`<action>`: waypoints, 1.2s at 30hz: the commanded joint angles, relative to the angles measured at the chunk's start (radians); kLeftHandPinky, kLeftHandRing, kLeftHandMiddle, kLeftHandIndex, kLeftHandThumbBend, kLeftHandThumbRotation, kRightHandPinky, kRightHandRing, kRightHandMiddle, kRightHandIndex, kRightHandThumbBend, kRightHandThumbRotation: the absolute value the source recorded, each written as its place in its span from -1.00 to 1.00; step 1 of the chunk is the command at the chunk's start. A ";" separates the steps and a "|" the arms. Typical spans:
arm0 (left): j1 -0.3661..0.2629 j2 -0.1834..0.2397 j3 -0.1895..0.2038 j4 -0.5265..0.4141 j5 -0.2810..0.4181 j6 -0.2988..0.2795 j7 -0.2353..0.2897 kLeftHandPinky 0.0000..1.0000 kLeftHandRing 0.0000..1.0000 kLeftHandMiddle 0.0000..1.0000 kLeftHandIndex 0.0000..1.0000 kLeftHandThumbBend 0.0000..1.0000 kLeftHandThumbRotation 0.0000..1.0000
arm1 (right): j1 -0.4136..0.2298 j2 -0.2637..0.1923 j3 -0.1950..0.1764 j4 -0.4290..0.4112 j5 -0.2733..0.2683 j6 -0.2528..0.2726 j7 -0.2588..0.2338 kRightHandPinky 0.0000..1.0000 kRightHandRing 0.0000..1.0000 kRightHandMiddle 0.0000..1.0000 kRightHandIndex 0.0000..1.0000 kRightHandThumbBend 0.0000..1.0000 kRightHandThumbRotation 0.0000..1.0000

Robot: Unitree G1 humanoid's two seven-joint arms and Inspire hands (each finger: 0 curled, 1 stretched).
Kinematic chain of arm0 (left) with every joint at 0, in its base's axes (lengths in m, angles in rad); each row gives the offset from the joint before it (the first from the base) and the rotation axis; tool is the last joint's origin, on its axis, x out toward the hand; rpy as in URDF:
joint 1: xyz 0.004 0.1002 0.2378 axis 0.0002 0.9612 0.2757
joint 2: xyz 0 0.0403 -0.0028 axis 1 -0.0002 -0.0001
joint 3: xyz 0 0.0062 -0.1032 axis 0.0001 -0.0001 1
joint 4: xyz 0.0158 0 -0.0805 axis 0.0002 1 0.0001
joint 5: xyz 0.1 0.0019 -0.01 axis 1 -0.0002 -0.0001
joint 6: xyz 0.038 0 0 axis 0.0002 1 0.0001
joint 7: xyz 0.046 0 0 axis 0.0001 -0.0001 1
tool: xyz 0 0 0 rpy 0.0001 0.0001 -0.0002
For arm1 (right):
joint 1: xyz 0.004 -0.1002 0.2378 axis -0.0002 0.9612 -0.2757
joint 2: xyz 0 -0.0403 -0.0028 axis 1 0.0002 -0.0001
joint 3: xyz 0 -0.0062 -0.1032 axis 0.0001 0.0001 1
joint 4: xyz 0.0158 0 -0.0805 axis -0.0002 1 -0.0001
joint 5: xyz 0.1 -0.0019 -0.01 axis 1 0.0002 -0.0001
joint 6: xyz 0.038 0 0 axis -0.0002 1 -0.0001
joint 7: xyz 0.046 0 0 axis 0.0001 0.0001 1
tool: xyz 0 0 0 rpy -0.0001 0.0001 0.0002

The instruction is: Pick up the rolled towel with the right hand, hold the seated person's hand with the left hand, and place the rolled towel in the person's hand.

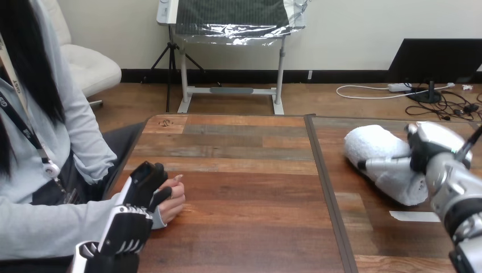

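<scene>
Rolled towel (372, 145): white, likely soft, light, squashy; on bench (244, 170), right side; right hand (435, 148) fingers (387, 165) straight against roll, not yet closed; left hand (136, 196) fingers curled round person's hand (173, 200).

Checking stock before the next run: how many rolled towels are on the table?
1. The rolled towel lies on the table's right part, with the right hand's fingers straight against it. No other seems hidden.
</scene>
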 commanded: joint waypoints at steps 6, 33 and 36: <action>0.001 0.021 -0.017 -0.093 0.009 -0.020 0.001 0.72 0.86 0.88 0.87 1.00 0.09 | 0.006 0.021 -0.004 -0.010 0.010 0.004 -0.011 1.00 1.00 1.00 0.97 1.00 0.24; 0.070 0.015 -0.001 -0.181 0.044 0.008 0.031 0.64 0.79 0.82 0.81 1.00 0.22 | 0.062 0.041 -0.063 -0.012 0.087 0.021 -0.008 -0.18 1.00 1.00 0.98 0.99 0.21; 0.071 0.028 -0.019 -0.183 0.027 0.007 0.029 0.65 0.80 0.83 0.81 0.99 0.22 | 0.066 0.042 -0.061 -0.012 0.087 0.022 -0.012 -0.57 1.00 1.00 0.97 0.99 0.19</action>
